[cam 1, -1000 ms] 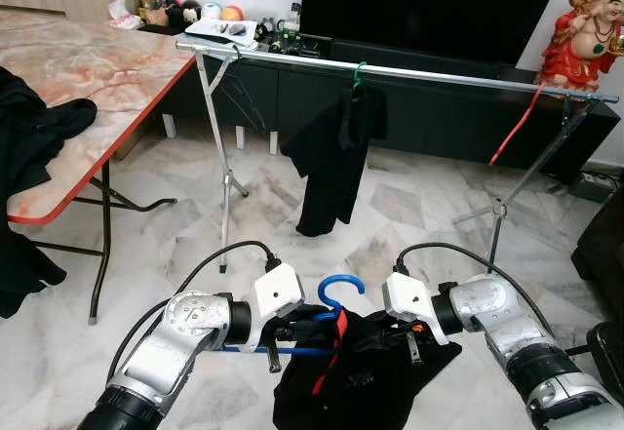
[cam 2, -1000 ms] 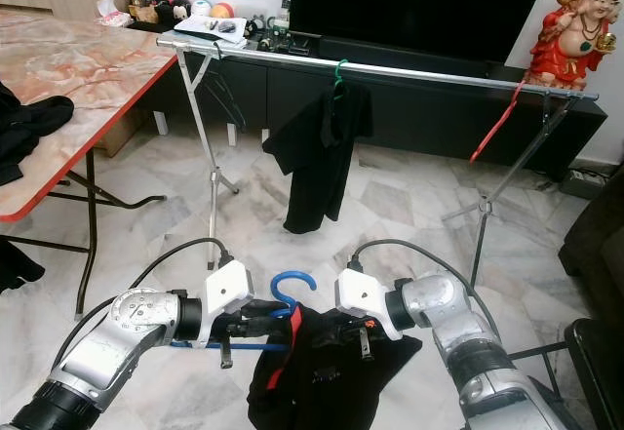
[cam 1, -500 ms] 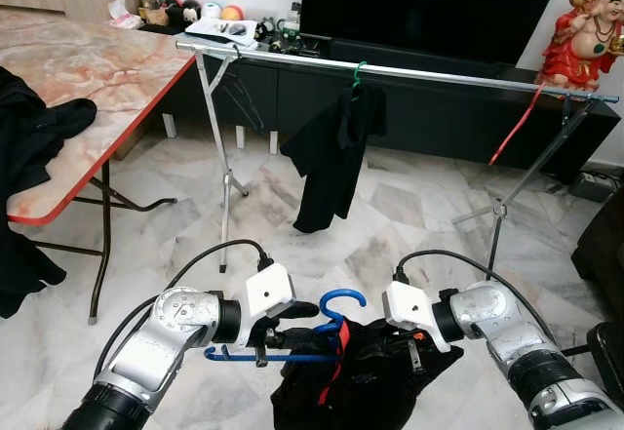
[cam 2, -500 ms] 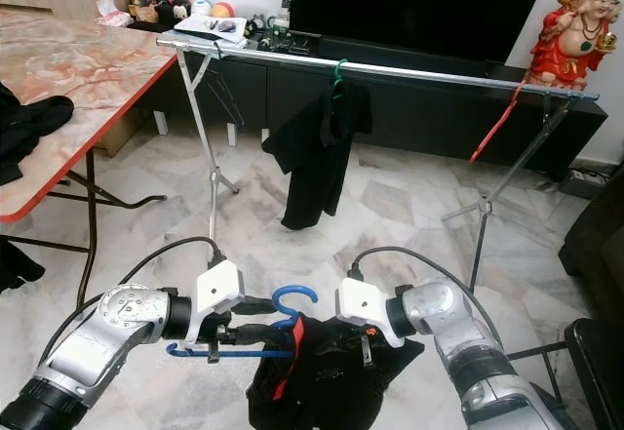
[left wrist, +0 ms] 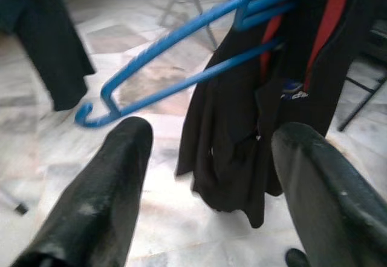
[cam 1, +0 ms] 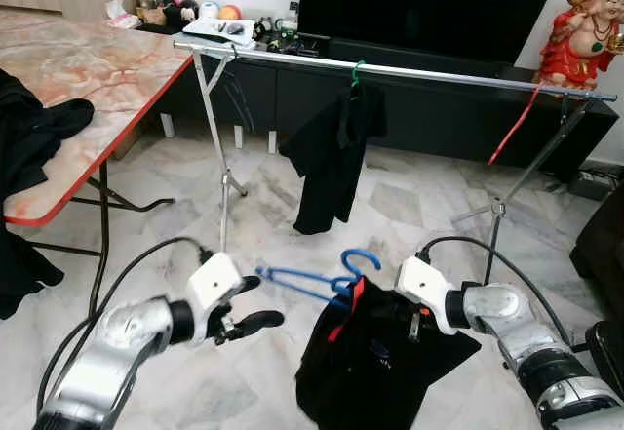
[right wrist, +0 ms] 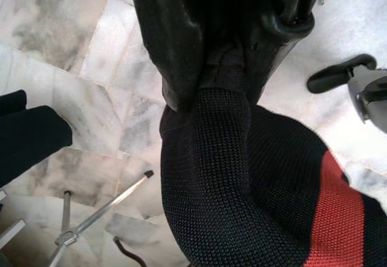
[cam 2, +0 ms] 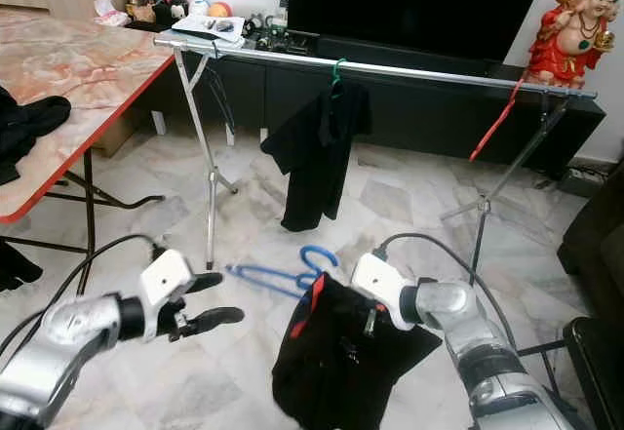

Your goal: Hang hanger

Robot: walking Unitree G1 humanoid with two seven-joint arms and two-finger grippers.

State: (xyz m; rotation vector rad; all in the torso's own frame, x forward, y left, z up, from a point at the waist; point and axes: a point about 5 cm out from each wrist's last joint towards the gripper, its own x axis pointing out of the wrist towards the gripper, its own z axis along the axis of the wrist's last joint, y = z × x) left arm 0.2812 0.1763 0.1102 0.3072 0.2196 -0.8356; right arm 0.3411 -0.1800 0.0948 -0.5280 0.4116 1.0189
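Blue plastic hanger (cam 1: 322, 280) carries a black knit garment (cam 1: 375, 352) with a red stripe, hanging low over the marble floor (cam 1: 409, 206), near the robot. Right gripper (right wrist: 242, 67) is pinched tight on the garment's ribbed fabric. Left gripper (cam 1: 252, 305) sits just left of the hanger, fingers spread with nothing between them. Farther off, a long shiny metal rail (cam 1: 439, 71) holds a black shirt (cam 1: 327, 152) on a green hanger (cam 1: 358, 71).
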